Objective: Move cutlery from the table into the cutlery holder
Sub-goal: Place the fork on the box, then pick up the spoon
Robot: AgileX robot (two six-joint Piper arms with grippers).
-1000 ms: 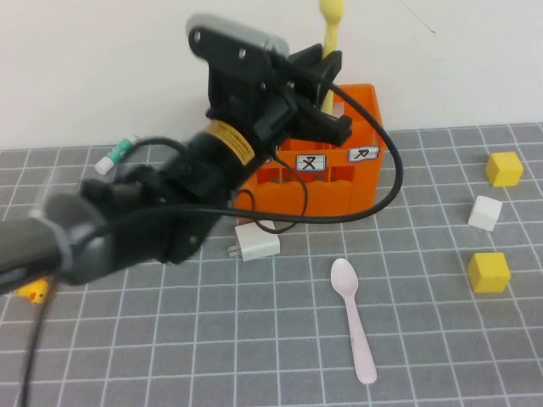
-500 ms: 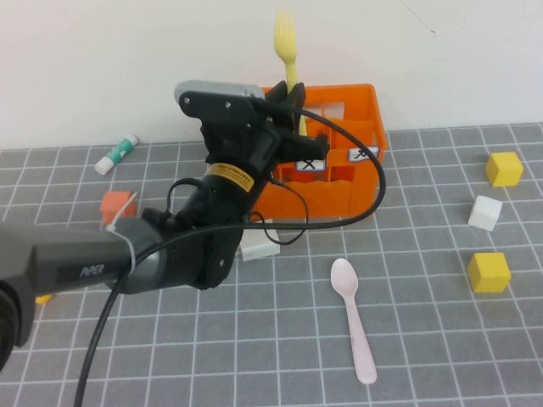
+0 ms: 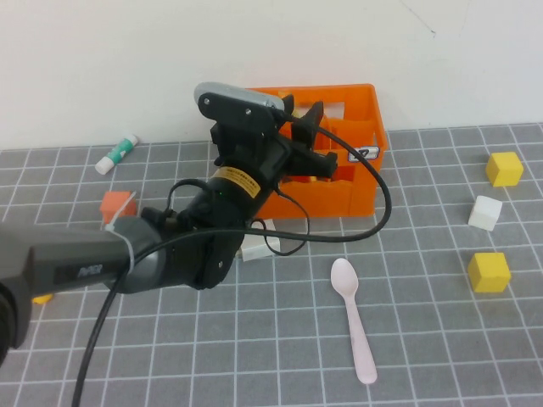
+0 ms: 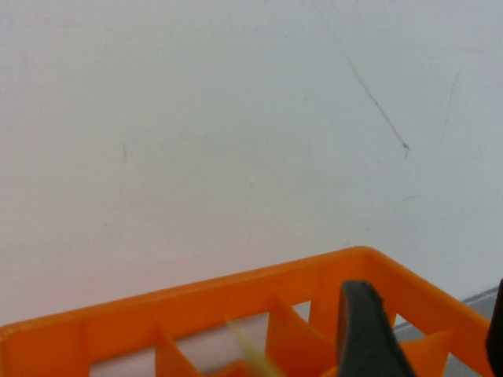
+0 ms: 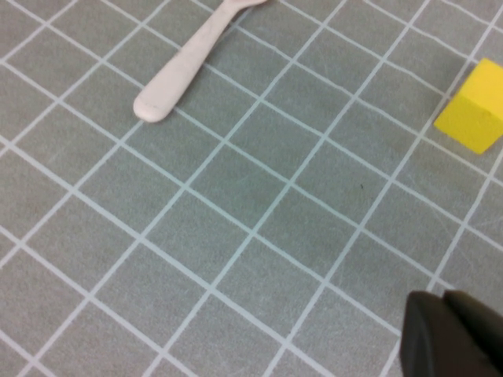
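Observation:
The orange cutlery holder [image 3: 356, 182] stands at the back of the grey table [image 3: 254, 356], against the wall. My left gripper [image 3: 320, 140] hovers over the crate's compartments; in the left wrist view [image 4: 428, 318] it is open and holds nothing. A blurred pale yellow streak, the fork [image 4: 250, 355], shows inside the crate [image 4: 204, 298]; the arm hides it in the high view. The pale pink spoon [image 3: 354, 318] lies flat on the table in front of the crate, also in the right wrist view [image 5: 189, 67]. My right gripper [image 5: 452, 338] is shut and empty, above bare table beyond the spoon's handle end.
A white charger plug [image 3: 254, 246] lies under the left arm, beside the crate's front. Two yellow cubes [image 3: 504, 168] [image 3: 489, 271] and a white cube [image 3: 484, 212] sit at the right. An orange block [image 3: 117, 205] and a small tube [image 3: 116, 153] lie at the left.
The yellow fork stood upright in the left gripper above the crate; now it no longer sticks up there, and the gripper is lower over the crate and open.

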